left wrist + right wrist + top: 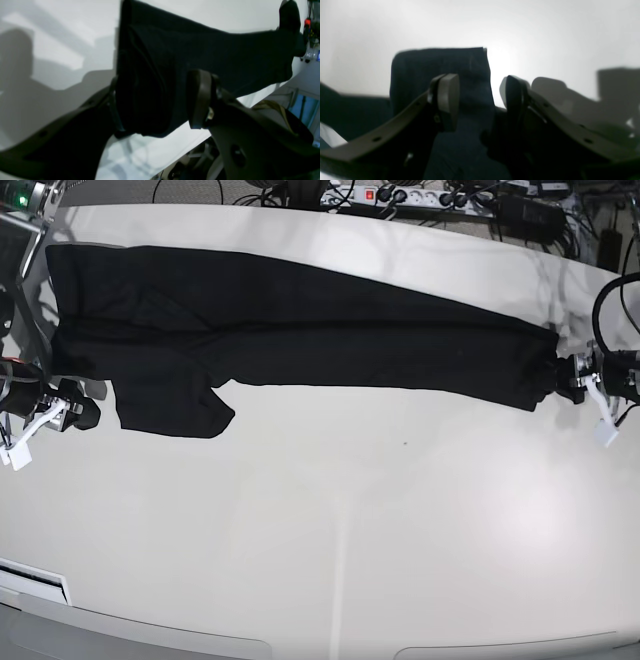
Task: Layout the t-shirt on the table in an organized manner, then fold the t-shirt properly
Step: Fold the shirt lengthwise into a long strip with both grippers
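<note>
The black t-shirt (300, 330) lies stretched in a long band across the far half of the off-white table (350, 520), with a flap hanging toward the front at its left end. My left gripper (575, 375) is at the shirt's right end. In the left wrist view the left gripper (157, 100) stands open, with a bunched fold of shirt (212, 50) lying between its fingers. My right gripper (70, 408) is at the shirt's left end. In the right wrist view the right gripper (480, 97) is open over a flat corner of the shirt (440, 62).
A power strip (400, 198) and cables run along the table's back edge. The curved front edge (320, 645) is near the bottom of the base view. In the left wrist view the table edge (200, 140) passes just below the gripper.
</note>
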Robot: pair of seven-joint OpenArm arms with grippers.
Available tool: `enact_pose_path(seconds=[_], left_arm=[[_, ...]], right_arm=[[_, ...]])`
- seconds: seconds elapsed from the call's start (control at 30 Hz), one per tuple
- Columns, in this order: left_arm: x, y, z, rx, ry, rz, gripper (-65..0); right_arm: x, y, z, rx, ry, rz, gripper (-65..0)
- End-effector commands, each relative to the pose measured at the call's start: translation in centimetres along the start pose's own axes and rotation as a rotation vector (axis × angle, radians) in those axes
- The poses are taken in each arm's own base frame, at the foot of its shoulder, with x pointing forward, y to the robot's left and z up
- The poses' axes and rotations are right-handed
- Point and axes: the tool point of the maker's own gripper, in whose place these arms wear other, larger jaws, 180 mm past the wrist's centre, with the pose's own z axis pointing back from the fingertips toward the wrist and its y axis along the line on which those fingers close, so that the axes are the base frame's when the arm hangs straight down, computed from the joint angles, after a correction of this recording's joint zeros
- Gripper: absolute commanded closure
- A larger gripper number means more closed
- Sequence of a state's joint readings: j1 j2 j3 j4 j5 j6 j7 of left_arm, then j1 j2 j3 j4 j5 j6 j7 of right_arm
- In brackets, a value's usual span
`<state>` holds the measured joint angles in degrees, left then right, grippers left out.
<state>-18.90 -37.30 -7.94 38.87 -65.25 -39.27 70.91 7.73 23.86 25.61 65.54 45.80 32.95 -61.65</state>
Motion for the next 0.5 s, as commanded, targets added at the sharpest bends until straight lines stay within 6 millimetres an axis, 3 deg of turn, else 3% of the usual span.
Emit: enact_pose_path(seconds=[0.0, 0.27, 0.47], left_arm=[[1.5, 0.0, 1.1, 0.008, -0.036, -0.021, -34.9], [1.3, 0.0, 0.8, 0.010, -0.027, -0.024, -34.9], [1.3, 0.0, 0.8, 0.010, -0.026, -0.024, -34.9]], right_arm=[[2.0, -0.2, 0.3, 0.005, -0.049, -0.005, -31.9], [0.3, -0.6, -3.5, 0.105, -0.003, -0.177, -31.9], [-0.9, 1.2, -5.2, 0.159, 0.017, -0.175, -31.9]])
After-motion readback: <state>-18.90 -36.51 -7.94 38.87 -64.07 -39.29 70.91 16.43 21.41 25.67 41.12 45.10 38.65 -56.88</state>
